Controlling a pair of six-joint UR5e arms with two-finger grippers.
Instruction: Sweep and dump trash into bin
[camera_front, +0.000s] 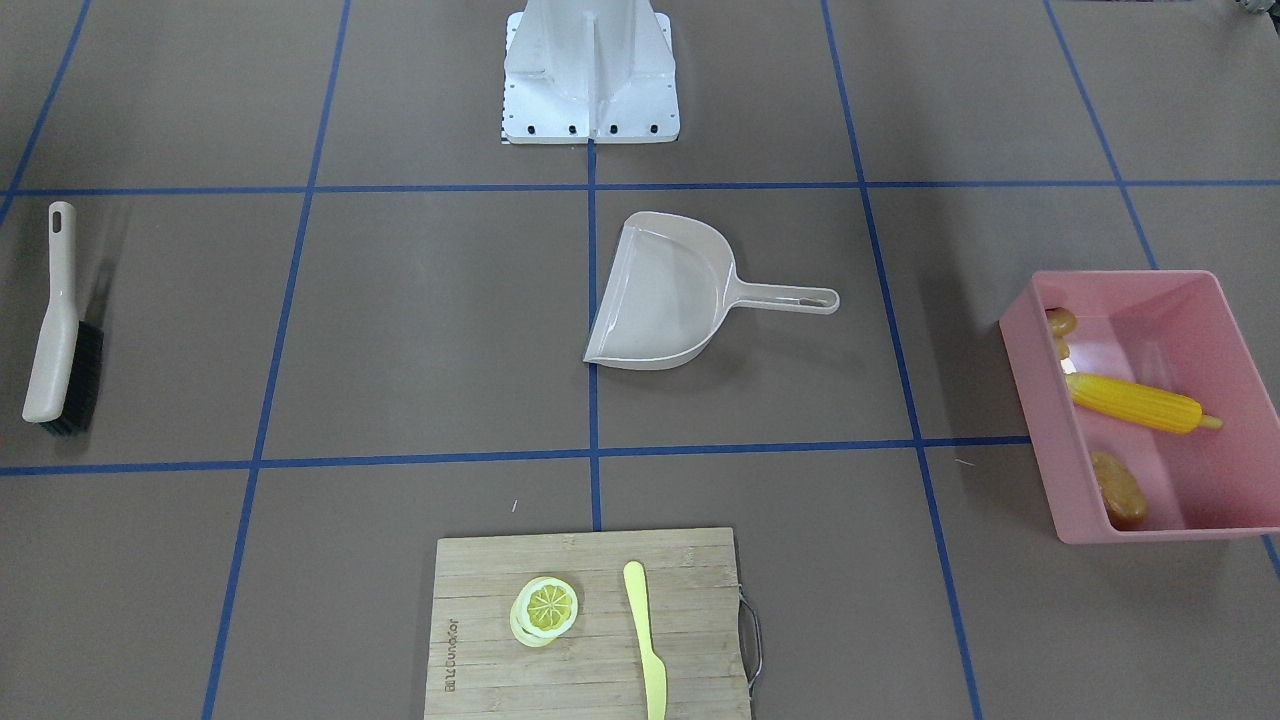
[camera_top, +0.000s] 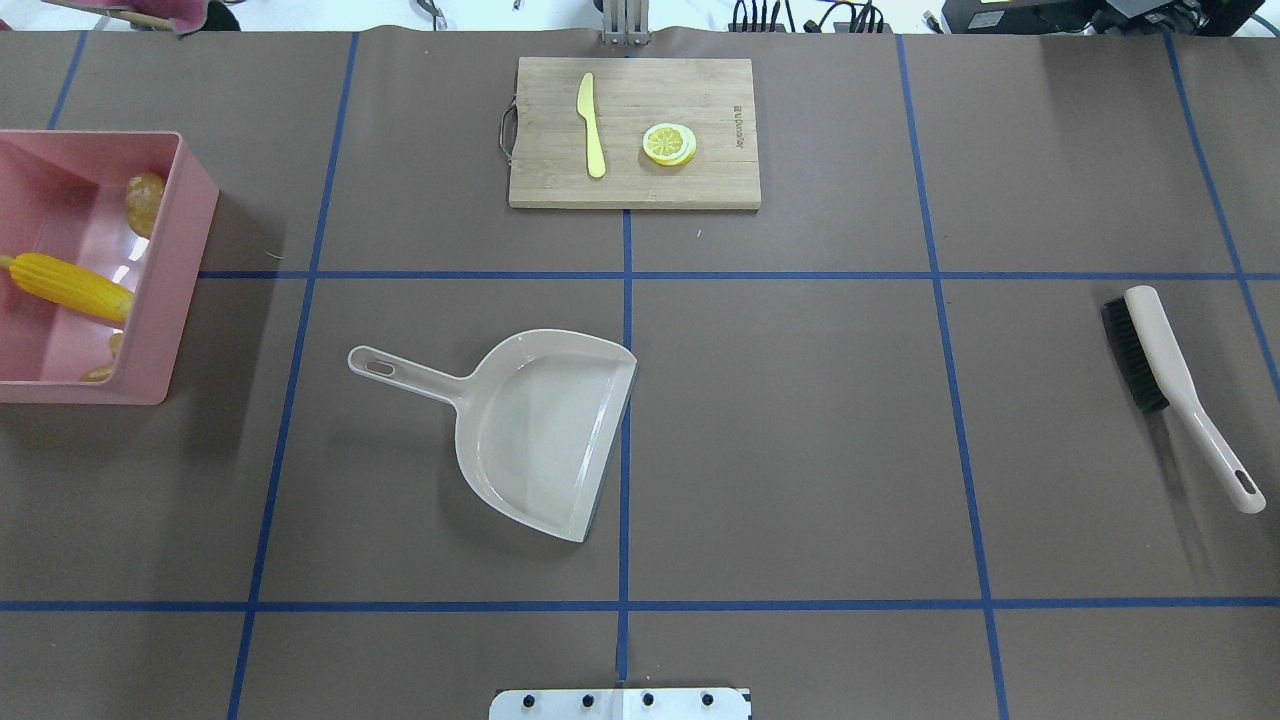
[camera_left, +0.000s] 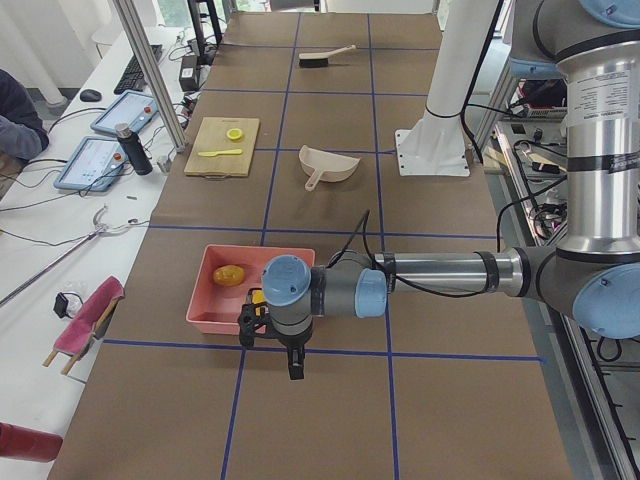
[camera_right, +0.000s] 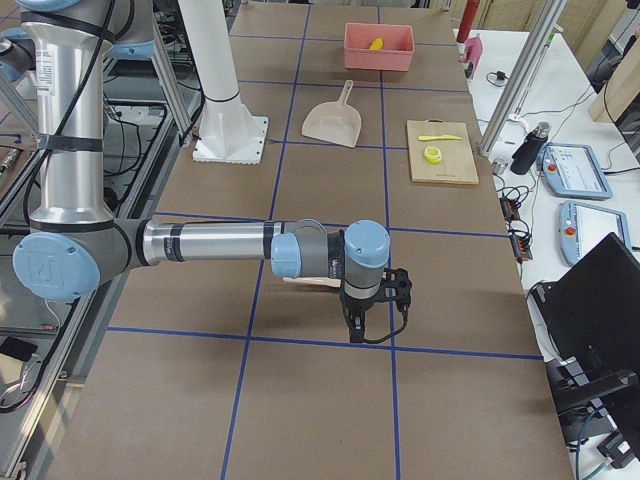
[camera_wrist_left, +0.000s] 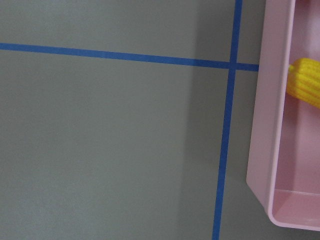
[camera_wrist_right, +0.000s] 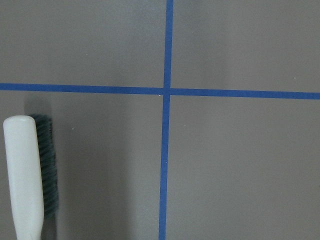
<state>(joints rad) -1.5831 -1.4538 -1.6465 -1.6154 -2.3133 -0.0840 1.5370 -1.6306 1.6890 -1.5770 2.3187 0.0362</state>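
Empty dustpan (camera_top: 540, 430) lies mid-surface, brush (camera_top: 1180, 390) off to the right. Corn cob (camera_top: 70, 285), ginger root (camera_top: 100, 375) and potato (camera_top: 145, 200) sit inside the pink bin (camera_top: 185, 260), so the job looks finished. Left gripper (camera_left: 295, 365) hangs beside the bin, right gripper (camera_right: 355, 330) near the brush; spread or pressed together, I cannot tell.

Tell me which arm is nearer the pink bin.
Left. The left end effector hangs just beside the bin; the right end effector is far off, by the brush.
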